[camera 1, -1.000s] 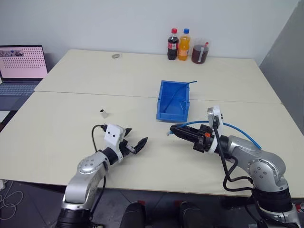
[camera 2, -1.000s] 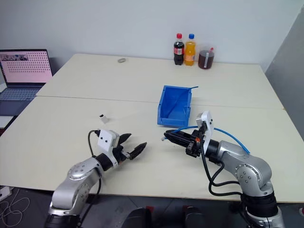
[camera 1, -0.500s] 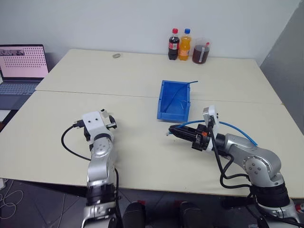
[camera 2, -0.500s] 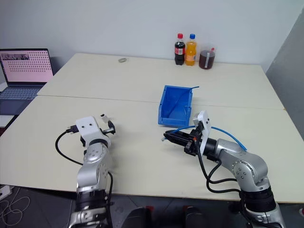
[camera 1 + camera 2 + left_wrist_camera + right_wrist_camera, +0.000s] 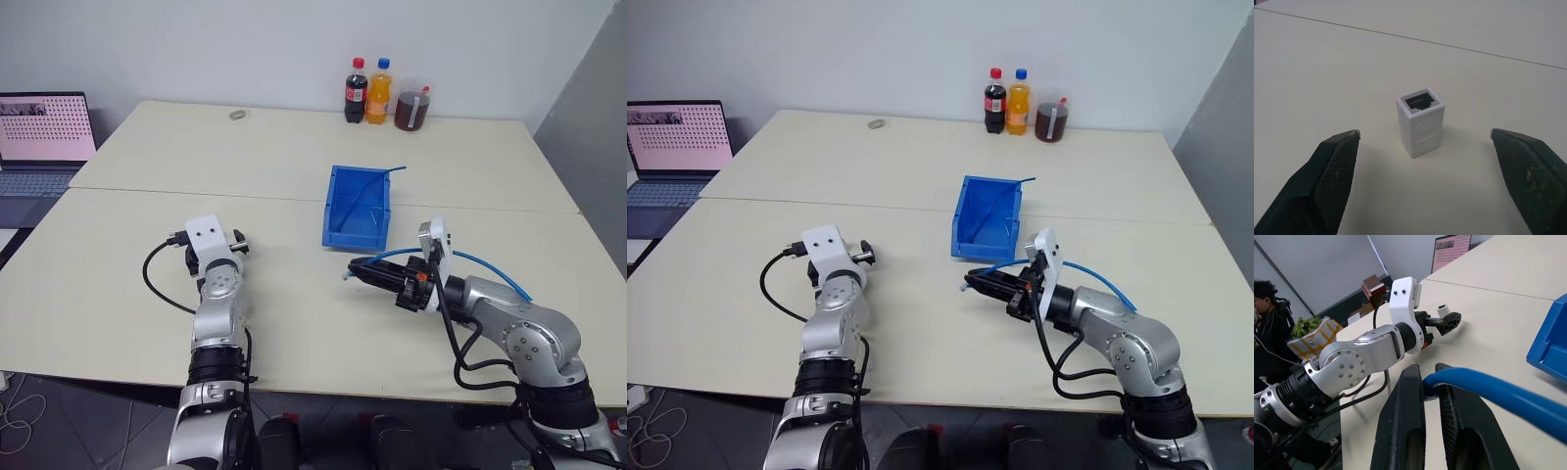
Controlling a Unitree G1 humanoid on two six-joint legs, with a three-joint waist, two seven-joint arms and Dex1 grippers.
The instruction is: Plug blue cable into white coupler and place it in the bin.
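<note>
No writing can be read; the cola bottle (image 5: pixel 356 91) at the table's (image 5: pixel 294 157) far edge may carry a red label. The coupler (image 5: pixel 1420 122) stands upright, socket up, between the wide-open left gripper (image 5: pixel 1425 183) fingers. The right gripper (image 5: pixel 1430 396) is clamped on the cable (image 5: pixel 1488 391), plug toward the table's left, beside the bin (image 5: pixel 357 207).

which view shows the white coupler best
The left wrist view: the white coupler stands upright on the table between the open left pincer's fingers, socket facing up, untouched. In the right wrist view it is a small white block at that pincer's tip. The eye views have the arm in front of it.
</note>
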